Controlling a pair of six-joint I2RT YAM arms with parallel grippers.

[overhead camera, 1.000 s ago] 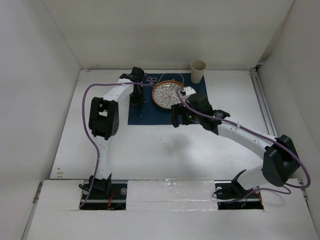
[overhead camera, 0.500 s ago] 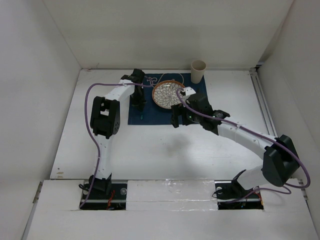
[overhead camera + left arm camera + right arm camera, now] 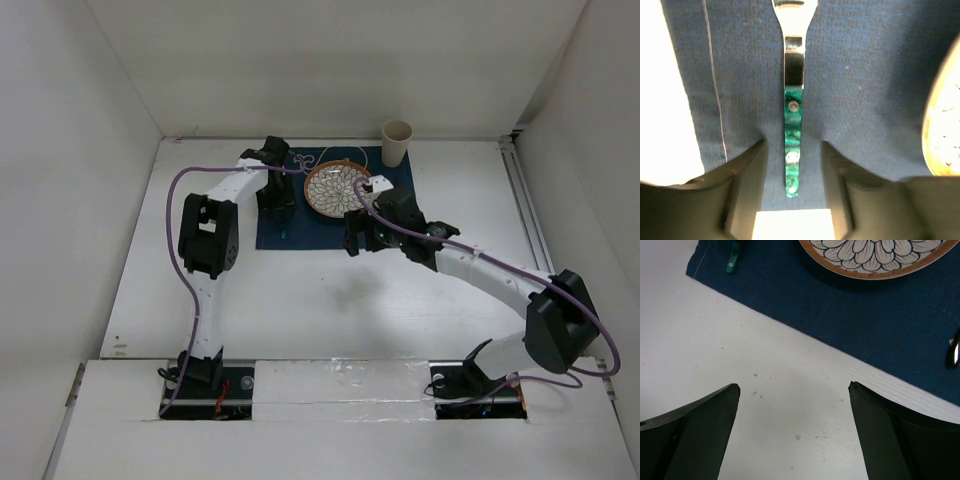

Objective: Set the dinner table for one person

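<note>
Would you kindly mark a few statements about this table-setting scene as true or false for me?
1. The fork lies on the blue mat, left of the plate. True.
2. The left gripper is shut on the fork's handle. False: its fingers stand open, one on either side of the handle.
3. The cup stands on the plate. False: it stands near the mat's far right corner, apart from the plate.
4. The right gripper is open and holds nothing. True.
</note>
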